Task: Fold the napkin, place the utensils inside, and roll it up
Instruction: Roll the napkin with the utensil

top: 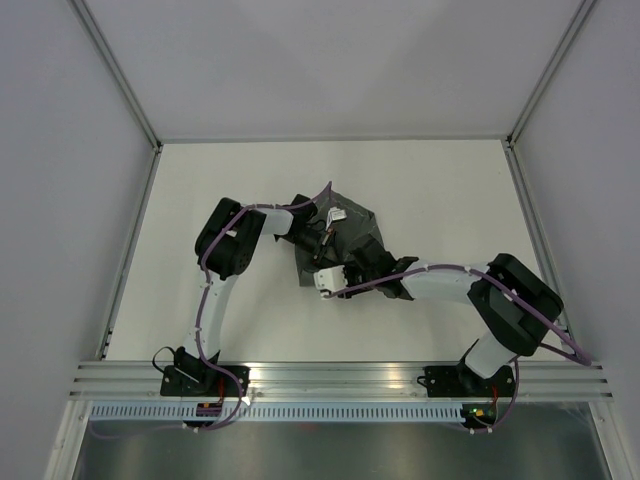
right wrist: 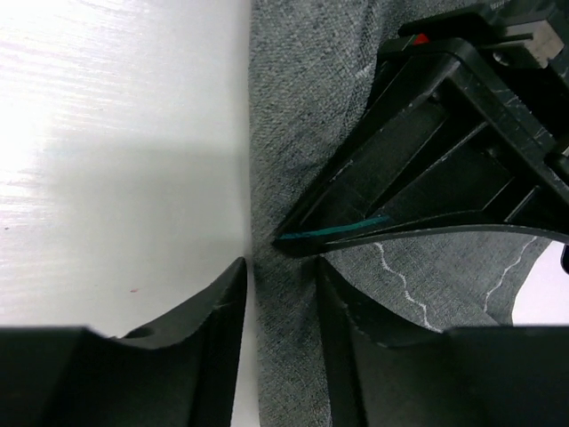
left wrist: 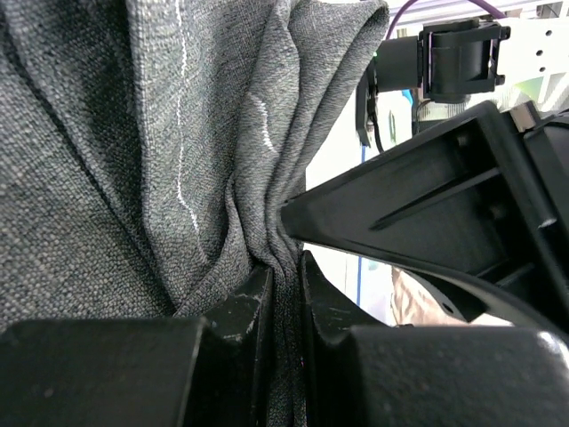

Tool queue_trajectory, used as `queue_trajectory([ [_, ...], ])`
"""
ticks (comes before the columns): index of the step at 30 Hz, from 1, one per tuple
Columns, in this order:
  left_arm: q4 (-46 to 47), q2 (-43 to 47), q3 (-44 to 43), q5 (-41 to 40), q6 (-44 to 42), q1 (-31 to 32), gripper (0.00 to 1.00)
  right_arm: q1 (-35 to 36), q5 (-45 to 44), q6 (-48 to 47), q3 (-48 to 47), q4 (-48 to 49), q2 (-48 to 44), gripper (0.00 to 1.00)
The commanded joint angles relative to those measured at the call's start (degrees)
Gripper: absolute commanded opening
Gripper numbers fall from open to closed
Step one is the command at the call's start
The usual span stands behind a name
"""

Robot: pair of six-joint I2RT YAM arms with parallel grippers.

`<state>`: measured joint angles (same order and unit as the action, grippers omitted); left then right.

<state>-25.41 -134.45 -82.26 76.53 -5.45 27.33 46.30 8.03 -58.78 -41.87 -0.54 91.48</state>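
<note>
Top view: the woven grey napkin (top: 360, 230) lies bunched mid-tabletop (top: 200, 190), with bare surface all round. Left wrist: the left gripper (left wrist: 283, 307) pinches a fold tight, and the pale hem stitching runs upward. Right wrist: the right gripper (right wrist: 280, 294), jaws partly apart, straddles the cloth's straight edge without clamping it.

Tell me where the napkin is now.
In the top view the napkin lies bunched at the middle of the table. The left tool pinches a fold of it; the right tool straddles its edge, jaws apart.
</note>
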Motion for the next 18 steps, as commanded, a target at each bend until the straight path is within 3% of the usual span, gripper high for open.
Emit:
queue_trajectory([
  [1, -2.9, -2.1, -0.2, -0.2, -4.3, 0.0, 0.02, 0.4, -0.6, 0.2, -1.3, -4.5, 3.3, 0.42],
  [8, -3.9, -1.7, -0.4, -0.4, -5.0, -0.1, 0.03, 0.4, -0.4, 0.7, -3.5, -8.6, 6.5, 0.35],
  [15, -3.9, 2.5, -0.1, -3.4, -5.2, -0.1, 0.29, 0.1, 2.2, 1.5, -7.3, -16.2, 9.2, 0.2],
  [18, -3.4, 4.6, -0.2, -5.0, -4.3, -0.1, 0.37, -0.6, 4.5, 1.9, -9.2, -19.1, 10.3, 0.19],
])
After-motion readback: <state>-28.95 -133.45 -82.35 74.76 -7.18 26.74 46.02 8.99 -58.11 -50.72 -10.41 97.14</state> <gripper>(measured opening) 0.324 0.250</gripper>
